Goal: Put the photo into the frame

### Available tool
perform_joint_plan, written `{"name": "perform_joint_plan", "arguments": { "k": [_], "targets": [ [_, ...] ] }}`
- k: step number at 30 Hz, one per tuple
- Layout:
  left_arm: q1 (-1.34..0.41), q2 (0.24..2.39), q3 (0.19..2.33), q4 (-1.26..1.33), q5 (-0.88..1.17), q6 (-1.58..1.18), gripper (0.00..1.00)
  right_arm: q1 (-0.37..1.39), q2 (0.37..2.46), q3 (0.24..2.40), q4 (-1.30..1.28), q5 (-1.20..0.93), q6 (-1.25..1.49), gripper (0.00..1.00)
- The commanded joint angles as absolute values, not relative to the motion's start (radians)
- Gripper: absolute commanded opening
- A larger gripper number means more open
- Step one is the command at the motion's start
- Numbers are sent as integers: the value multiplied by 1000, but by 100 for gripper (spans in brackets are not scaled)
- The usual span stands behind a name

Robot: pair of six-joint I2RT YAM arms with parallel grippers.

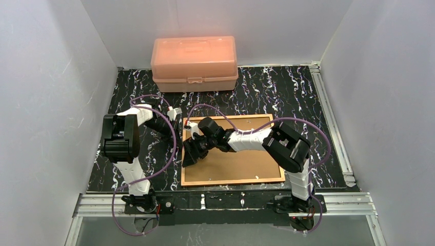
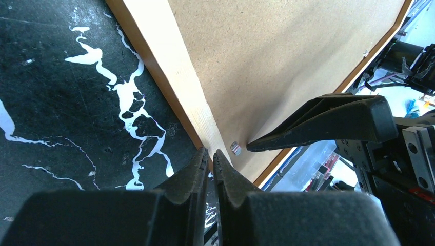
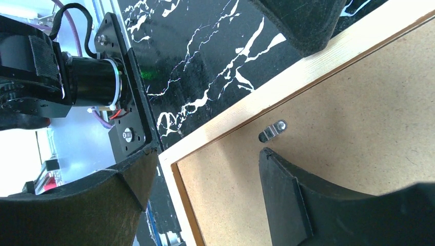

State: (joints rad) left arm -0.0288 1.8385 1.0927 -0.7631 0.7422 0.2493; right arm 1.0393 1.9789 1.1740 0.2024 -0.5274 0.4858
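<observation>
Frame (image 1: 233, 181) back-up on the marbled surface (image 1: 287, 92), both grippers at its left rail.

We see the frame lying flat in front of the pink box (image 1: 194, 61), with the brown backing board (image 1: 241, 161) filling its opening. Our left gripper (image 2: 211, 154) has its fingers pressed together, tips at the rail's outer edge, and we see nothing between them. Our right gripper (image 3: 208, 151) is spread wide near the same rail, one finger tip (image 3: 264, 152) just beside a small metal tab (image 3: 273, 129) on the board.
</observation>
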Motion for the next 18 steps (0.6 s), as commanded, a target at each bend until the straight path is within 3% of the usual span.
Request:
{"name": "perform_joint_plan", "arguments": {
  "k": [1,18],
  "targets": [
    [-25,1812,1097,-785,761,245,8,1033,1996,1200,227,-531,483,80],
    [-25,1825,1092,-775,763,244,7,1033,2034,1227,283,-520,515,79]
  ]
}}
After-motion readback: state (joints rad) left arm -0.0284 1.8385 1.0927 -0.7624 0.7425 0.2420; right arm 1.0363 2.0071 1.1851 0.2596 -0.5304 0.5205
